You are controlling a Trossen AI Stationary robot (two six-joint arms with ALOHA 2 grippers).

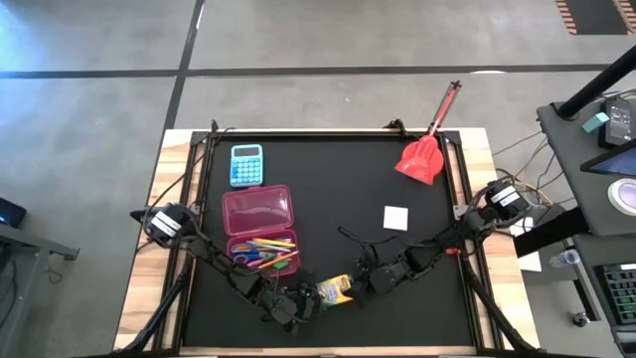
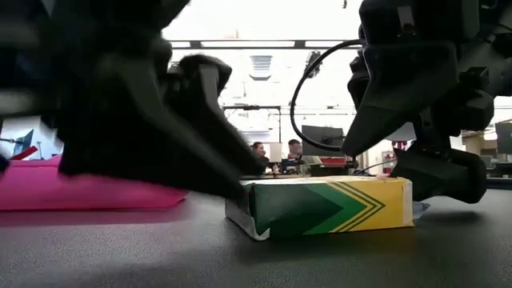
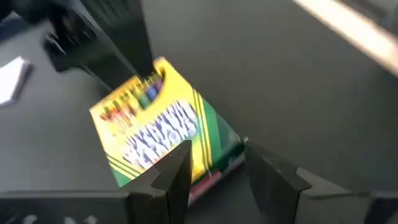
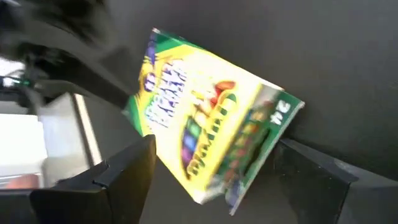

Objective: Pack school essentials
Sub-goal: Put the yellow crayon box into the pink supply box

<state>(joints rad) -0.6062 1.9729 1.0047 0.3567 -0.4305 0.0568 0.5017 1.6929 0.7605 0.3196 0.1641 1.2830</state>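
Crayon box (image 1: 335, 291) lies on the table (image 1: 397, 169) between left claw (image 1: 298, 303) and right claw (image 1: 366, 283), both claws spread wide around its ends.

Crayon box (image 3: 158, 127): printed card, slightly glossy, edges scuffed white at one corner in the low view. Counter (image 1: 397, 169): matt black top, smooth, with a bare pale wood border. Pencil case (image 1: 258, 211): translucent pink plastic, shiny. Calculator (image 1: 246, 164): blue plastic. Scoop (image 1: 425, 154): smooth red plastic. Note (image 1: 397, 217): plain white paper, matt. Left claw (image 3: 214, 165) and right claw (image 4: 211, 171): dark matt plastic-looking fingers with flat, smooth faces. Floor (image 1: 99, 99): grey, dull, smooth, like concrete.
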